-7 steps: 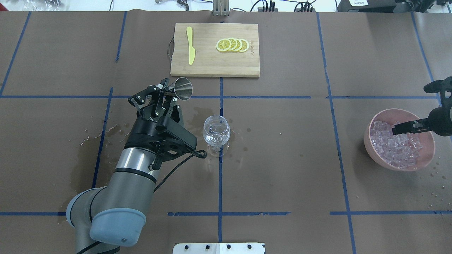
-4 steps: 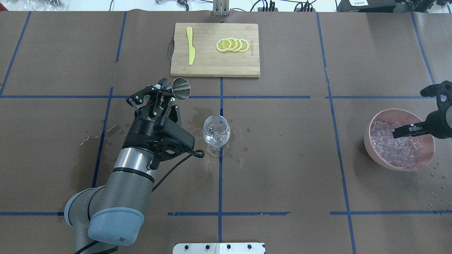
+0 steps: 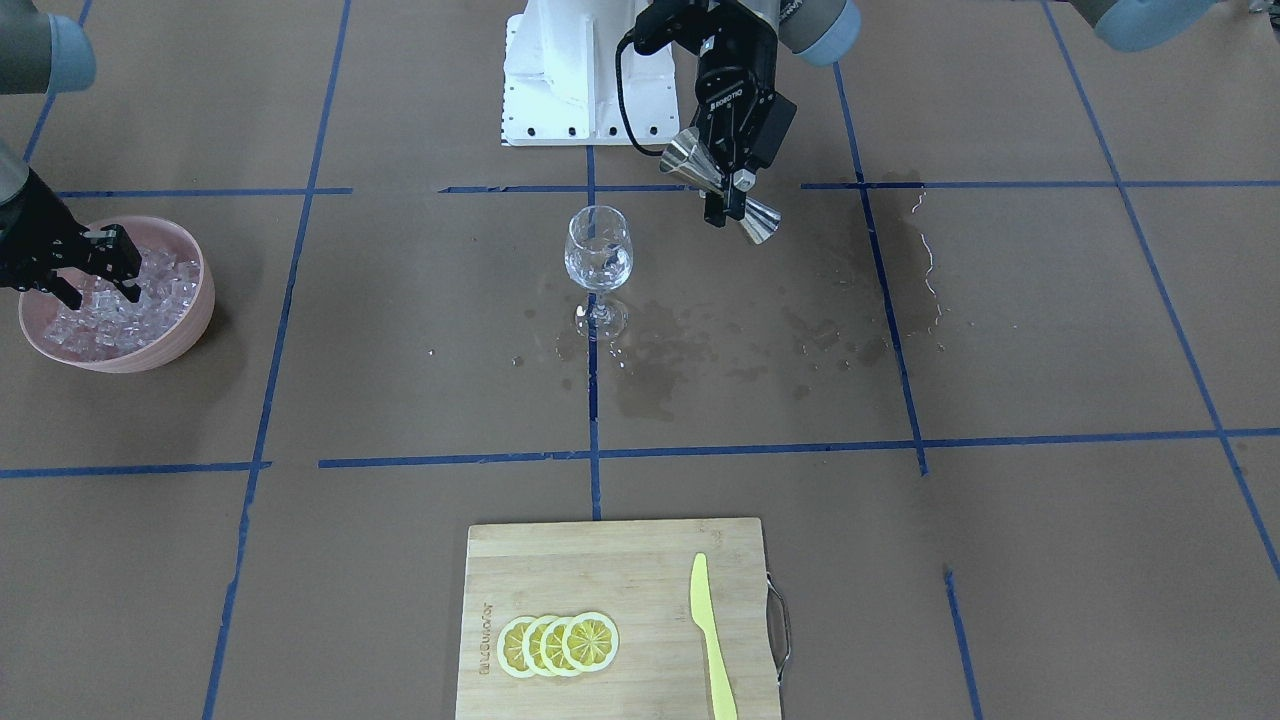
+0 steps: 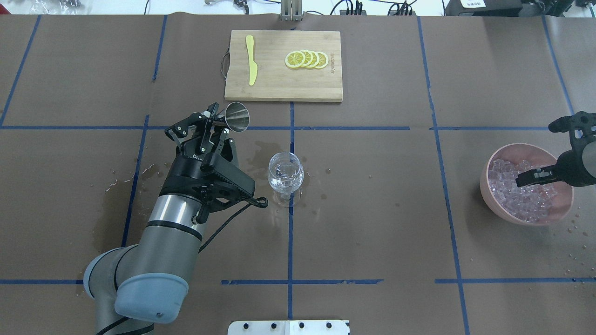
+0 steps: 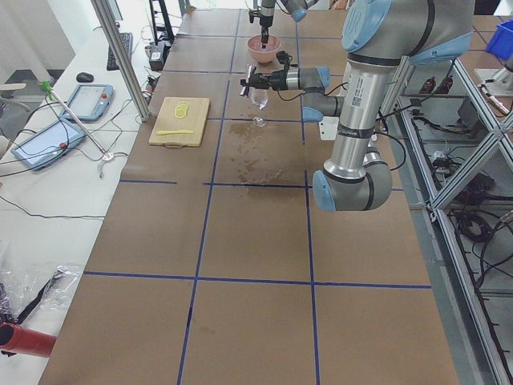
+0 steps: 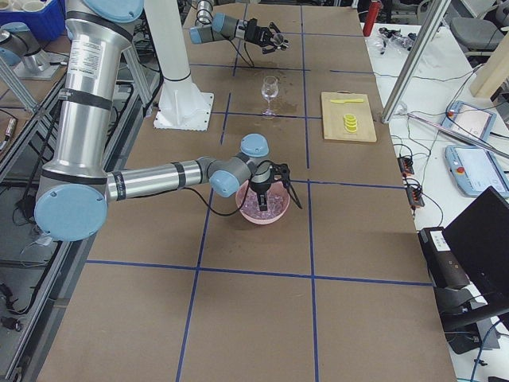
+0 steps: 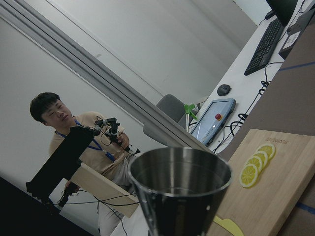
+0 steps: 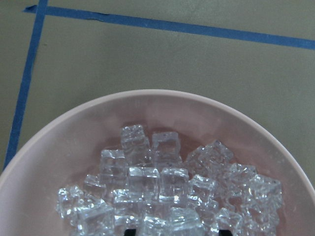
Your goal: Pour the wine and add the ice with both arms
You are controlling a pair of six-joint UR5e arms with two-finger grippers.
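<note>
Your left tool [image 4: 218,122] is clamped on the waist of the steel jigger [image 4: 238,117]. The jigger is tipped on its side, near the wine glass [image 4: 285,173] but not over it. The wine [image 3: 598,268] sits low in that glass, clear like water, with wet patches [image 3: 660,360] on the surface [image 4: 372,209] around the foot. Your right tool [image 3: 103,297] is lowered and closing at the ice [image 8: 162,187] heaped in the pink bowl [image 3: 190,320]. Can't really tell if its tips touch the cubes. Lemon slices [image 4: 307,59] and a yellow knife [image 4: 252,60] lie on the cutting board [image 4: 279,88].
</note>
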